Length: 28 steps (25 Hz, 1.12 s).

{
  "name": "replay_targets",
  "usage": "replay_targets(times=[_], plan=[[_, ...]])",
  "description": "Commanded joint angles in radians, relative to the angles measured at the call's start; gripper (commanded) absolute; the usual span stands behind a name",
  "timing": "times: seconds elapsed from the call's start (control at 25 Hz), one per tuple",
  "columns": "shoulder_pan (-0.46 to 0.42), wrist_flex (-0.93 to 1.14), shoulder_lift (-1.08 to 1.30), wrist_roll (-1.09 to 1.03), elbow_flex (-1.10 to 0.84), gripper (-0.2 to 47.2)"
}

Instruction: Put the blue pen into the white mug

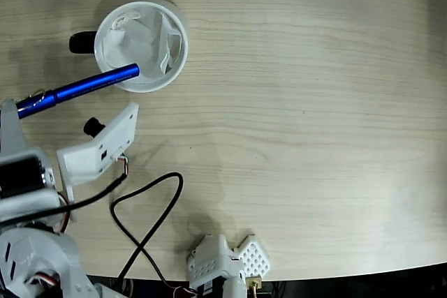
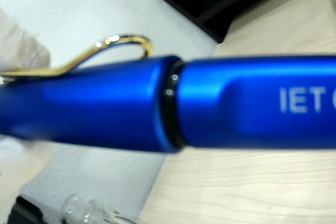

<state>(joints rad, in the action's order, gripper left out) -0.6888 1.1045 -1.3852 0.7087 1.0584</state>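
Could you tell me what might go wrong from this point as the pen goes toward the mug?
The blue pen lies nearly flat, with only its tip over the rim of the white mug; released now, it would probably tip out onto the table. Crumpled paper inside the mug could also block the tip. The gripper's hold cannot be seen, so slipping is possible.

It looked like an office or lab desk: a pale wood-grain tabletop carried a loose black cable and white printed robot parts.
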Motion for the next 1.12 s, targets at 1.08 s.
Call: replay_targets(times=[1.08], plan=[[0.091,-0.129,-0.034,0.017,0.058,0.0]])
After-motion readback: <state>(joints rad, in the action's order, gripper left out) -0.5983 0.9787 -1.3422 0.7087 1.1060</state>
